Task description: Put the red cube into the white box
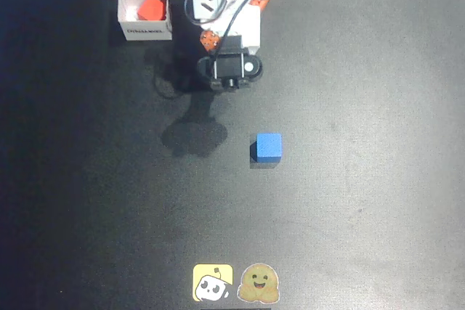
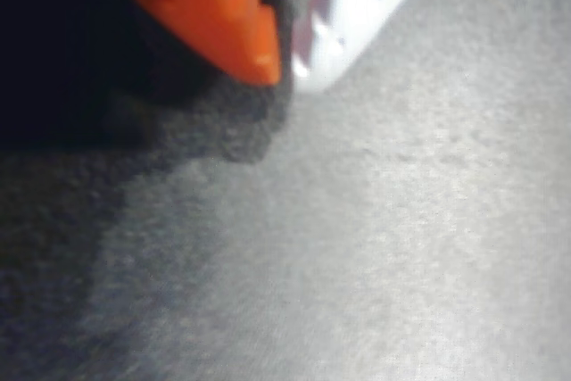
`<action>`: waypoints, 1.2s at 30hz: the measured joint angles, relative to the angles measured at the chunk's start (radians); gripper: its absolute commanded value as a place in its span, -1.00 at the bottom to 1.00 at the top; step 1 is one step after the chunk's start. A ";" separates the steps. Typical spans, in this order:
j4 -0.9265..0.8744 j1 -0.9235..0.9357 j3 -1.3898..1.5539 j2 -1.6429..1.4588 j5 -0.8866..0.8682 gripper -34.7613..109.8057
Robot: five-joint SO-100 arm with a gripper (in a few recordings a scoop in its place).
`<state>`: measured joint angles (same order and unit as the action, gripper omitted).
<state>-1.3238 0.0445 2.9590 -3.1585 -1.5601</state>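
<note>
In the overhead view we find the red cube (image 1: 150, 9) lying inside the white box (image 1: 128, 3), toward its right wall, at the upper left of the dark surface (image 1: 363, 179). The box's near side carries dark print. Just right of the box we see the white and orange arm (image 1: 225, 5) folded over its base, well apart from the cube. In the wrist view the claw (image 2: 285, 64) appears as an orange finger (image 2: 205, 6) and a white finger (image 2: 357, 6) with tips nearly touching and nothing between them, above bare surface. The blue cube (image 1: 269, 147) sits alone near the middle, and two stickers (image 1: 236, 283) lie at the bottom edge.
</note>
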 measured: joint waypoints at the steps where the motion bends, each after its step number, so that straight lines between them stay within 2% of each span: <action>1: -0.006 0.002 0.000 -0.012 0.000 -0.52; 36: -0.018 -0.002 0.000 -0.034 0.000 -0.52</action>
<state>-1.3422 0.0430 2.9590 -3.1922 -1.5601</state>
